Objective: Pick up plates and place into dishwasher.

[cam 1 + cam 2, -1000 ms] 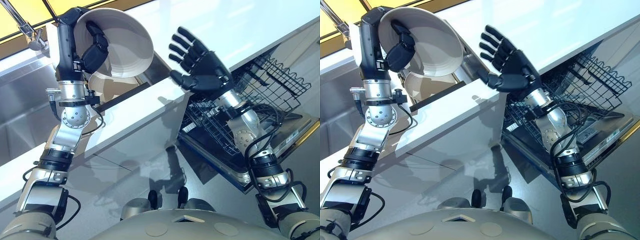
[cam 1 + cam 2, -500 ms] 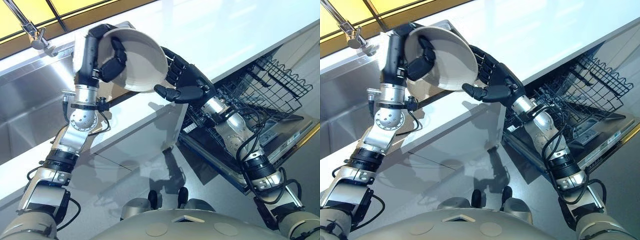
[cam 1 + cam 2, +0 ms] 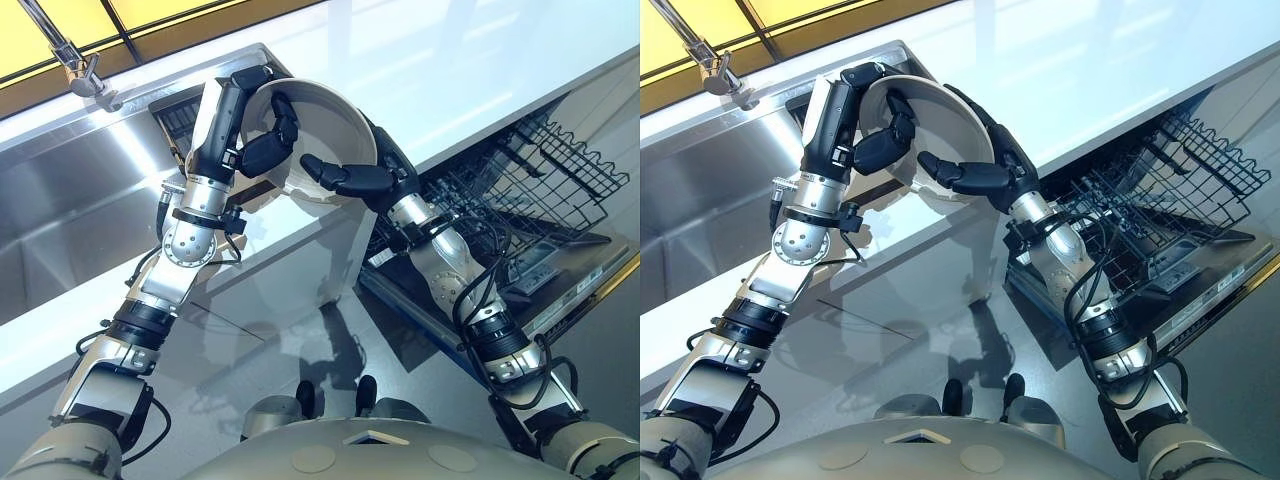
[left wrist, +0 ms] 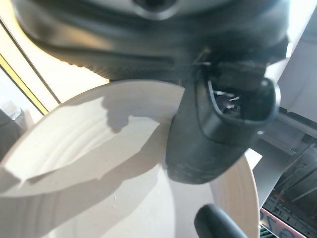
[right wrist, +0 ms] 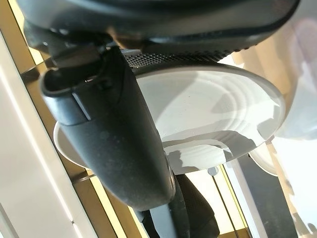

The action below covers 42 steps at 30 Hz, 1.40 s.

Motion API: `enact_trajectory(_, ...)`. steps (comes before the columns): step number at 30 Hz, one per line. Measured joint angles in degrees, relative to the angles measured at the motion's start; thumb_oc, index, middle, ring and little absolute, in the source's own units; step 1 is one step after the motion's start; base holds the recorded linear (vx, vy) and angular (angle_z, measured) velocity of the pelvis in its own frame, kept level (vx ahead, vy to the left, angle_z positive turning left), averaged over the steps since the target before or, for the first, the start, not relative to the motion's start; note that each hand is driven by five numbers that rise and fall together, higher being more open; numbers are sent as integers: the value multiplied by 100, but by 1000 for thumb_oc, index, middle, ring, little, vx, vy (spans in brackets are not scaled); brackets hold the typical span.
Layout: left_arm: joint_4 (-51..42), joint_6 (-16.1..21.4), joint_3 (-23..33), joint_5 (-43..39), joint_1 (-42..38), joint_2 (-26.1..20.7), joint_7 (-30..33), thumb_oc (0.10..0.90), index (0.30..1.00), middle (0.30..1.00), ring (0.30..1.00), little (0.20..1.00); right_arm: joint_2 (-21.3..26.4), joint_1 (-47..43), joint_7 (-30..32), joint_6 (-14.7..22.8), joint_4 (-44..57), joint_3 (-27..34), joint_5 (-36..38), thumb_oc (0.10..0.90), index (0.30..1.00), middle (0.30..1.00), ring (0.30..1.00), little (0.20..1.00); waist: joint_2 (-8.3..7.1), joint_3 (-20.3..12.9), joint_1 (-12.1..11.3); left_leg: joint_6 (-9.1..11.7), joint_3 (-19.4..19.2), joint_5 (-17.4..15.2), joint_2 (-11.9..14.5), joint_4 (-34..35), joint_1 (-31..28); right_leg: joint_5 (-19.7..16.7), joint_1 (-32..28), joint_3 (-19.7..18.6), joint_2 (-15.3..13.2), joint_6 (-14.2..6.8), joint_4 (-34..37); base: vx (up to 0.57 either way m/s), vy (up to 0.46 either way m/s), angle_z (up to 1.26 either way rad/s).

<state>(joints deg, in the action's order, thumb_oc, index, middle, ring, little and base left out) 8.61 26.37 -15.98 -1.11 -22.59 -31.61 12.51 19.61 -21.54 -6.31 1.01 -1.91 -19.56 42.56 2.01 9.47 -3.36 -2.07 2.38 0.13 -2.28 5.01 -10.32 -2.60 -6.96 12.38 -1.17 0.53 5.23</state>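
bright daylight glares off the counter (image 3: 480, 60); hard shadows, wrist views blurred close up.

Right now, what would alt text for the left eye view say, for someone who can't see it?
Both robot hands are at one white plate above the counter: the left hand grips it from its left, the right hand, still open, is closing on it from its lower right. A steel sink lies left, an open dishwasher rack right.

Right hand (image 3: 975, 175) fingers behind plate (image 3: 940, 120)

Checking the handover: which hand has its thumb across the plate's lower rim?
The right hand: its thumb lies across the lower rim of the plate, while the left hand curls over the upper-left rim.
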Motion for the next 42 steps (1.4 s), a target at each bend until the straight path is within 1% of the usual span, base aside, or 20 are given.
enact_trajectory(4,0,-126,0,-226,0,3,-226,111,309,309,309,211,-4,-1,157,34,1,-64,-99,100,300,300,300,200,0,0,-1,1,50,11,-3,0,2,1,-13,58,-6,0,0,10,-7,6)
enact_trajectory(5,0,-184,2,-415,1,13,-363,298,469,469,469,398,-4,-1,220,71,1,-68,-103,100,300,300,300,200,0,0,-19,1,51,12,-3,0,3,1,-13,59,-6,0,1,0,0,0)
enact_trajectory(6,-3,-262,-1,-627,1,26,-524,427,580,580,580,527,-7,-4,322,106,1,-76,-136,100,300,300,300,200,0,0,-35,1,50,13,-3,0,2,1,-13,60,-6,-1,0,0,0,0)
enact_trajectory(7,-55,-365,7,-915,1,78,-715,800,900,900,900,900,-6,-4,435,193,3,-76,-288,100,300,300,300,200,0,0,-61,0,50,14,-5,0,2,1,-13,62,-8,-1,1,0,0,0)
enact_trajectory(9,-181,-611,16,-1519,3,157,-1049,800,900,900,900,900,24,-21,646,402,6,-74,-664,100,300,300,300,200,0,0,-100,-3,50,15,-8,0,0,2,-15,60,-12,-2,1,0,0,0)
enact_trajectory(10,-204,-756,24,-1976,7,211,-1275,800,900,900,900,900,66,-48,744,490,6,-73,-877,100,300,300,300,200,0,0,-114,-6,51,18,-12,0,2,3,-14,58,-15,-3,1,0,0,0)
enact_trajectory(12,-285,-949,64,-2952,62,374,-1681,800,900,900,900,900,253,-85,827,564,21,-40,-1004,100,300,300,300,200,0,0,-126,-8,49,19,-16,0,1,3,-14,53,-19,-4,1,32,-3,-1)
enact_trajectory(14,-387,-1065,152,-3757,165,609,-1847,800,900,900,900,900,401,-89,934,581,59,37,-1004,100,300,300,300,200,0,0,-116,-8,46,19,-14,1,3,3,-10,51,-16,-4,1,40,-9,-1)
enact_trajectory(17,-469,-1271,252,-4337,195,701,-1946,800,900,900,900,900,491,-202,1274,632,60,140,-1065,100,300,300,300,200,1,0,-96,-7,44,19,-7,0,22,3,10,45,-10,-3,1,44,-17,-1)
enact_trajectory(18,-502,-1278,262,-4452,197,698,-1958,800,900,900,900,900,494,-249,1439,648,60,270,-1064,100,300,300,300,200,1,0,-94,-6,45,20,-7,0,29,3,17,45,-10,-3,1,58,-30,1)
enact_trajectory(19,-561,-1286,300,-4535,198,685,-1960,800,900,900,900,900,510,-326,1641,667,58,577,-1060,100,300,300,300,200,1,0,-94,-5,46,22,-8,0,53,3,36,43,-12,-3,1,41,-20,2)
enact_trajectory(21,-583,-1286,361,-4641,200,622,-1948,800,900,900,900,900,613,-409,1861,741,50,855,-1053,100,300,300,300,200,1,0,-103,-5,49,27,-11,0,73,3,56,43,-14,-3,1,40,-17,2)
enact_trajectory(25,-563,-1456,984,-4887,229,527,-1823,800,900,900,900,900,1034,-529,2238,986,-143,1581,-999,100,300,300,300,200,4,2,-82,-5,48,26,-6,2,76,3,58,45,-10,-3,1,64,-28,-1)
enact_trajectory(27,-551,-1463,1177,-4895,229,454,-1724,800,900,900,900,900,1161,-541,2436,1132,-333,1783,-1046,100,300,300,300,200,4,2,-69,-5,46,26,-6,2,76,4,61,42,-8,-3,1,72,-29,0)
enact_trajectory(28,-525,-1462,1228,-4895,229,362,-1670,800,900,900,900,900,1228,-543,2614,1194,-486,1885,-1178,100,300,300,300,200,4,2,-69,-5,47,26,-7,1,76,4,60,41,-9,-3,0,75,-30,0)
enact_trajectory(29,-458,-1460,1263,-4886,225,245,-1639,800,900,900,900,900,1360,-548,2897,1283,-749,1947,-1523,100,300,300,300,200,4,2,-68,-5,48,26,-9,1,74,4,55,40,-10,-4,0,79,-34,1)
enact_trajectory(32,-163,-1456,1463,-4836,240,103,-1485,800,900,900,900,900,1534,-537,3579,1287,-1267,2184,-2218,100,300,300,300,200,5,3,-65,-5,49,26,-10,3,72,6,50,40,-13,-5,1,87,-34,0)
enact_trajectory(35,-6,-1409,1733,-4762,451,-9,-1384,800,900,900,900,900,1576,-465,4022,1284,-1497,2503,-2759,100,300,300,300,200,20,11,-5,-5,48,27,-10,2,70,8,51,38,-13,-8,0,106,-30,0)
enact_trajectory(39,11,-1321,2036,-4047,893,-58,-1242,800,900,900,900,900,1597,44,4096,1284,-1511,3008,-3152,100,300,300,300,200,38,22,40,-6,48,26,-12,3,71,18,51,34,-16,-19,1,88,-17,1)
enact_trajectory(42,49,-1227,2212,-3602,1256,-62,-1163,800,900,900,900,900,1603,679,3909,1286,-1515,3217,-3277,100,300,300,300,200,90,58,56,-8,49,24,-17,3,72,23,50,26,-23,-23,0,80,1,0)
